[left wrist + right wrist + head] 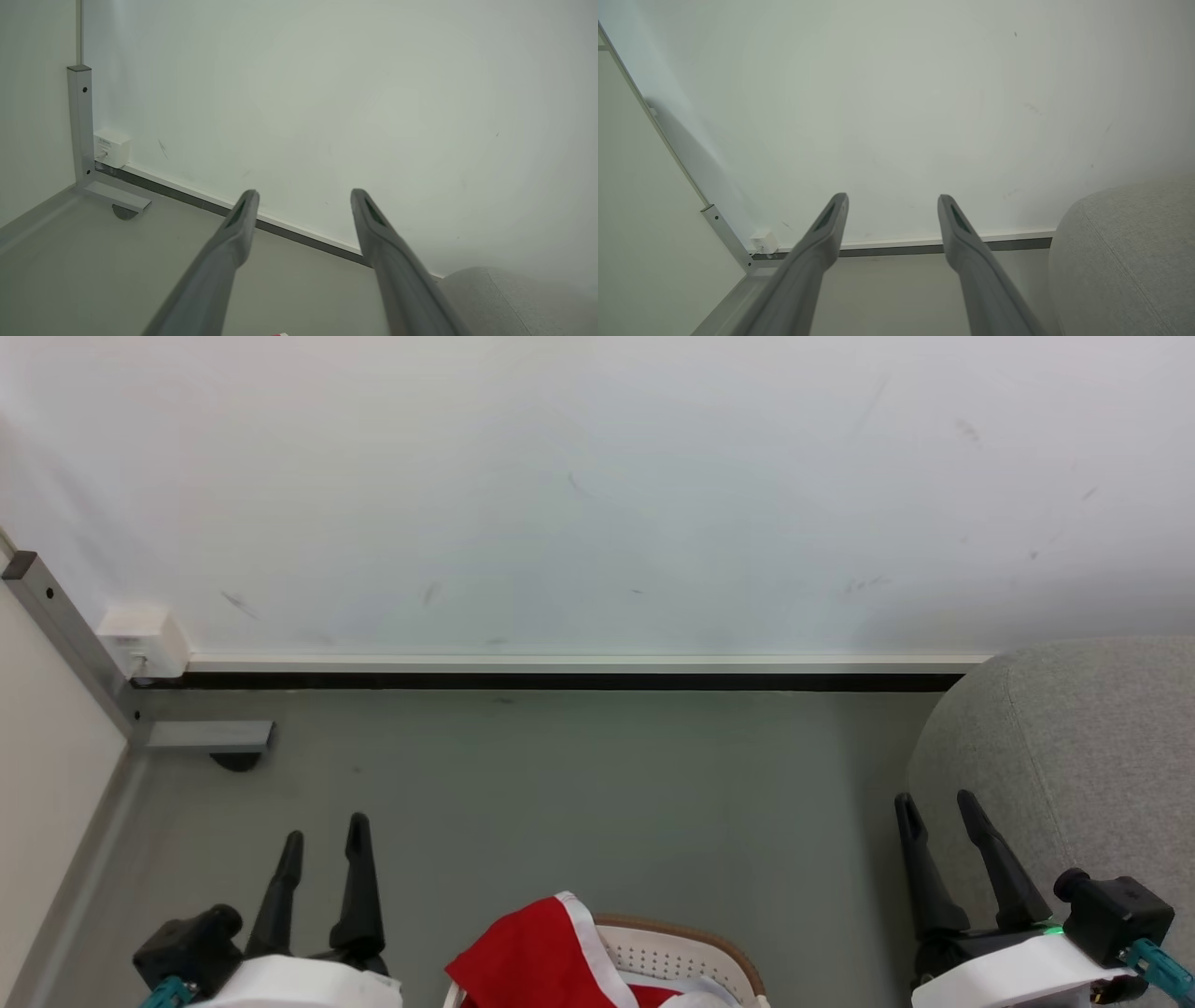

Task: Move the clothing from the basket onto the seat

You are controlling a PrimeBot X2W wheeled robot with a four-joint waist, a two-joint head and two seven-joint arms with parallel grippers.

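1. Standing at the far side, the white wall meets the grey floor along a dark skirting strip, with open room ahead of both arms.
2. The seat, grey and rounded, sits at the right. What shows of it is bare, so it looks ready to receive.
3. The basket is at the near edge between the two arms, with its far tan rim and perforated wall showing.
4. The clothing is in the basket, a red hump with a white trim band rising above the rim on the basket's left side. None of it is on the seat, so the task looks unstarted.
5. The left claw has its fingers parted and holds nothing. It hangs over the floor, left of the basket, pointing at the far wall.
6. The right claw is likewise parted and empty, just beside the seat's left flank.
7. The step in hand, as I judge it, is reaching for the clothing. Both claws point past the basket, so the chosen one must draw nearward and tip down. It should pinch the raised red fold deeply rather than the thin trim, and lift until the cloth clears the rim so the basket does not drag. Then it carries the clothing right and lays it well onto the seat.
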